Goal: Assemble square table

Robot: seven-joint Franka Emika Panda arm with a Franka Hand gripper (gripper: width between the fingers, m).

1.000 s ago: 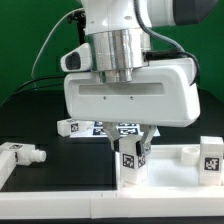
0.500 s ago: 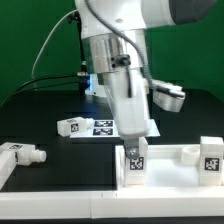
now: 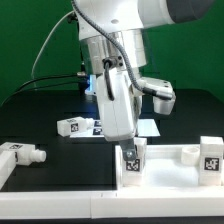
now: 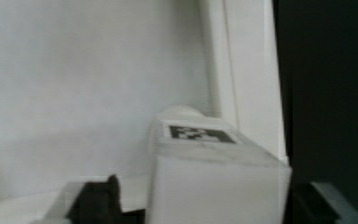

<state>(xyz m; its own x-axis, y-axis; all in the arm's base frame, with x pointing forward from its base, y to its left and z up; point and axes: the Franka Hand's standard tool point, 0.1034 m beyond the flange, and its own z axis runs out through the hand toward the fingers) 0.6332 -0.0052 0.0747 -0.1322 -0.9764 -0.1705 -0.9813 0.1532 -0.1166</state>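
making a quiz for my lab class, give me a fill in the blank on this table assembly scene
1. The tagged leg beneath the tool stands ___ on the square panel.
2. Counting it, ___ legs stand on that panel; the second leg is at the exterior view's right.
3. A loose leg lies on the ___ tabletop at the exterior view's left.
Missing words: upright; two; black.

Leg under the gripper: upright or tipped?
Upright: the leg stands vertical at a corner of the square panel, sides straight in the exterior view. Seating depth: cannot tell.
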